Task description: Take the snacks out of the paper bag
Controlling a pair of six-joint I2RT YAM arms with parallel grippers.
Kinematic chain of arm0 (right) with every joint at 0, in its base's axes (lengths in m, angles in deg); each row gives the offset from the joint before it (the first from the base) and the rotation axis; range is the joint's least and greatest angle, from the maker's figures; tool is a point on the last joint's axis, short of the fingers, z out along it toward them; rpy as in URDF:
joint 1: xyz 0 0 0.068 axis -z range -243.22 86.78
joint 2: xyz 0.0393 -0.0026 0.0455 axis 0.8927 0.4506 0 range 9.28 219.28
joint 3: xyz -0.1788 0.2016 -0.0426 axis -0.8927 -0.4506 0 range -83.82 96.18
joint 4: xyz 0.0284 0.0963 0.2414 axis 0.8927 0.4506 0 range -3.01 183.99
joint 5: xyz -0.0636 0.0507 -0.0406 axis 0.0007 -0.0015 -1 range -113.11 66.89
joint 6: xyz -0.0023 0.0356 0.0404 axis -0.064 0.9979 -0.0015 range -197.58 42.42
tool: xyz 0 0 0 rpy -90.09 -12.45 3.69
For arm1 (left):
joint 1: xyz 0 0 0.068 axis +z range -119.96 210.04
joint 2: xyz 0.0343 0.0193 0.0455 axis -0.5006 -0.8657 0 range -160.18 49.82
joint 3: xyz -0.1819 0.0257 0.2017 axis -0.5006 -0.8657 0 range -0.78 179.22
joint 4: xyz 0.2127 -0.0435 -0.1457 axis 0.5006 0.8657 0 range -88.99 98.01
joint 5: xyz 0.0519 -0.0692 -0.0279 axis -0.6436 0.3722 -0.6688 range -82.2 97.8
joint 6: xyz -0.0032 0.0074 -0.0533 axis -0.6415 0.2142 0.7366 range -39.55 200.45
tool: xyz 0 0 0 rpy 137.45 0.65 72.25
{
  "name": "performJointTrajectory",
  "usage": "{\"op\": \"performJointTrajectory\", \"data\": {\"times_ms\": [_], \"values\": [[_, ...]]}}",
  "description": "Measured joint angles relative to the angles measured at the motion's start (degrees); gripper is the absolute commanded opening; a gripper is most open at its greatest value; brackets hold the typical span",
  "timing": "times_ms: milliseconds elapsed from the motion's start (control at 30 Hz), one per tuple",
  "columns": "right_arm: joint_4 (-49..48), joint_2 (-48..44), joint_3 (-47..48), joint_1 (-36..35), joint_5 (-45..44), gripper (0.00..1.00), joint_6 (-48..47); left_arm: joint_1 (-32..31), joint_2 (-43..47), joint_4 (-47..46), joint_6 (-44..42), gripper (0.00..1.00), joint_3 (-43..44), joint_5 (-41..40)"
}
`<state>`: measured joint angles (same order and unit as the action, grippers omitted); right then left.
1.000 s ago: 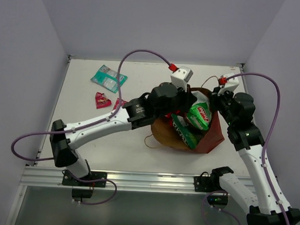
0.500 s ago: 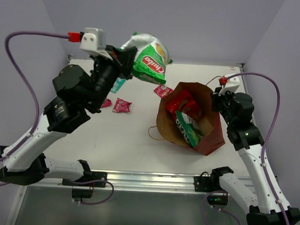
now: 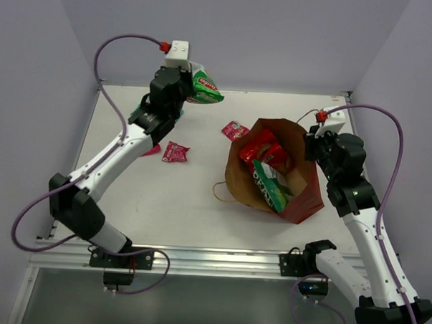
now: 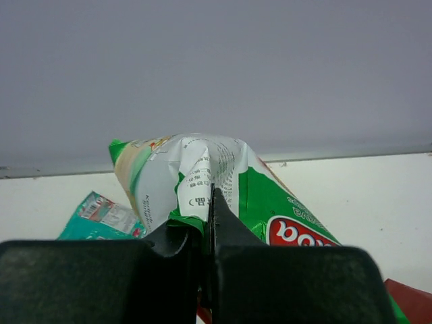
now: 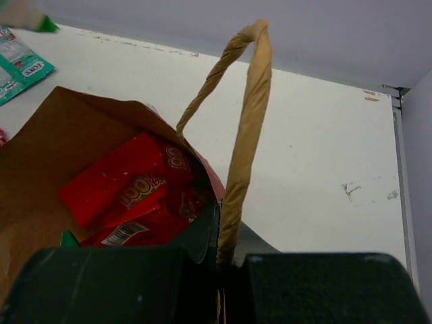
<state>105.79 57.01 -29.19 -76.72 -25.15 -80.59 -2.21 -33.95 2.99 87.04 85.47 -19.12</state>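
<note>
Your right arm bends up from the near edge, right pincer [image 5: 217,260] closed on the twine handle [image 5: 246,135] of the paper bag [image 3: 238,176], which sits open-mouthed on the worktop [image 3: 164,210] with red packets [image 3: 263,147] inside. Your left arm stretches long toward the far left, left pincer [image 4: 208,226] clamped on a green-and-white packet [image 4: 202,165] held aloft, the teal packet [image 4: 100,214] lying below. Half a second ago that arm was folded up nearer the camera; the right has not moved
</note>
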Motion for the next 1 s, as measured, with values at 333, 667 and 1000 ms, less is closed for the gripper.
{"op": "performJointTrajectory", "data": {"times_ms": [333,667,1000], "values": [[-0.02,-0.02,-0.02,0.0,0.24,0.0,0.0,5.62,-14.56,-23.85,6.97,0.15,-14.25,9.64],[0.02,-0.02,-0.02,0.0,0.74,0.0,-0.02,7.93,-16.44,-36.41,13.55,1.0,-26.47,16.22],[0.13,-0.42,-0.02,0.0,1.77,0.0,-0.02,6.01,8.92,-10.01,15.19,1.0,-22.6,17.05]]}}
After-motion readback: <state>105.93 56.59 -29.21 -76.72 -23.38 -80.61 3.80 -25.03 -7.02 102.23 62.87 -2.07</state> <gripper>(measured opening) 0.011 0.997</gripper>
